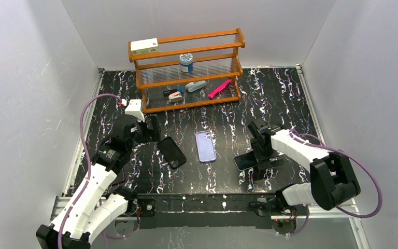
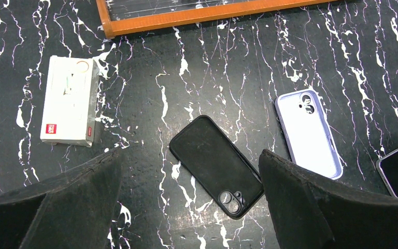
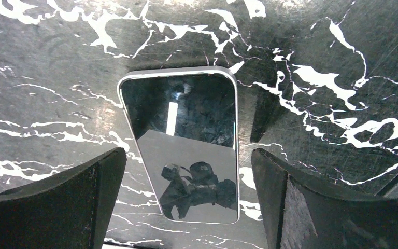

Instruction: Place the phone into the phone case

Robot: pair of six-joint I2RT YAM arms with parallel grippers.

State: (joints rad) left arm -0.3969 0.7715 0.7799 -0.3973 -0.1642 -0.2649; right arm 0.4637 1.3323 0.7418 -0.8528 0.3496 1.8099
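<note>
A brown wooden rack (image 1: 197, 104) stands at the back of the black tabletop (image 1: 280, 98), which has white streaks. A white box (image 1: 144, 46) lies on the rack's top shelf. A little jar (image 1: 186, 63) with a blue lid sits on the middle shelf. A pink thing (image 1: 219, 88) lies on the bottom shelf. A light purple case (image 1: 205, 146) lies flat in front of the rack. Another white box (image 2: 70, 101) lies near the rack's left corner.

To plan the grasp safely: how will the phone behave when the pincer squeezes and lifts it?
The phone lies flat with a glossy screen and thin smooth rim, so it may slip. It looks rigid, unlikely to bend.
</note>
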